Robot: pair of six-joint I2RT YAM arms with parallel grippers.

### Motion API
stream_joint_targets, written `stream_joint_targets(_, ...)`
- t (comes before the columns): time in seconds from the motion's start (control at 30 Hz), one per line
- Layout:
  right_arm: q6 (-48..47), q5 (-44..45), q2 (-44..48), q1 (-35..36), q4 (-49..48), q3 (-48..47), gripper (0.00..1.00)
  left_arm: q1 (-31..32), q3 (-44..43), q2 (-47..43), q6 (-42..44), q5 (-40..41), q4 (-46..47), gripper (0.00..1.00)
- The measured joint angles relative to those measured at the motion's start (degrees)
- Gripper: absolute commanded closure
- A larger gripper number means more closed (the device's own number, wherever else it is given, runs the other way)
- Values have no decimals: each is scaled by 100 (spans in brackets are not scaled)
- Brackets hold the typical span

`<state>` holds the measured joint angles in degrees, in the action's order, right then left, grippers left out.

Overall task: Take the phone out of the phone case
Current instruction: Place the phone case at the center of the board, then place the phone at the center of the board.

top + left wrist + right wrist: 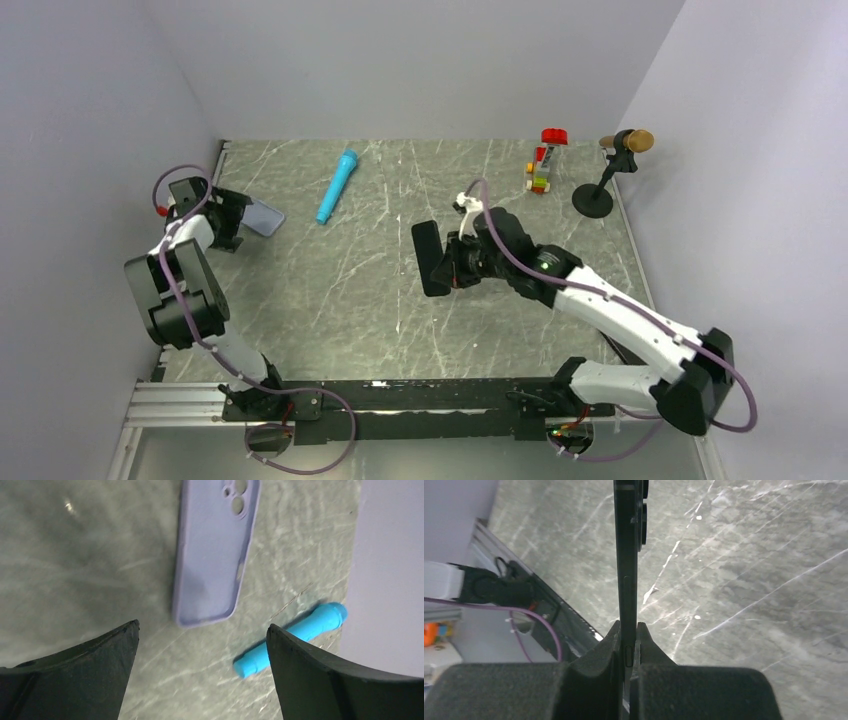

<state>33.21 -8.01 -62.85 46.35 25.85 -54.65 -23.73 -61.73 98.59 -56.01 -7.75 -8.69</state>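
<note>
Here, on the marbled table (400, 320), the separation appears complete: the black phone (430, 258) is pinched on edge at centre, clear of the surface, by the tightly closed jaws of the right gripper (628, 645), evidently to keep it apart from its shell. The empty phone case (215, 550) is seen lying flat at the far left, below the left gripper (202, 635), whose jaws are spread wide around nothing. A blue marker (337, 186) lies to its right.
</note>
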Motion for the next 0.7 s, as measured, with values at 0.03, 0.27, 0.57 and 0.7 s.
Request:
stream_joint_targets(0.03, -192, -31, -197, -35, 114, -144, 100, -13, 72, -133, 0, -9, -192, 0)
stream_joint_targets(0.27, -1425, -824, -1947, -518, 413, -1261, 100, 400, -33, -1156, 313, -15, -1071, 1)
stream_joint_targets(0.57, -3180, -2914, -4745, -610, 1362, -3296, 100, 2173, -1167, -2249, 1567, 632, -1384, 1)
stream_joint_targets(0.7, -4068, -3410, -6052, -586, 2251, -4610, 100, 2188, -1169, -2708, 2057, 494, -1309, 1)
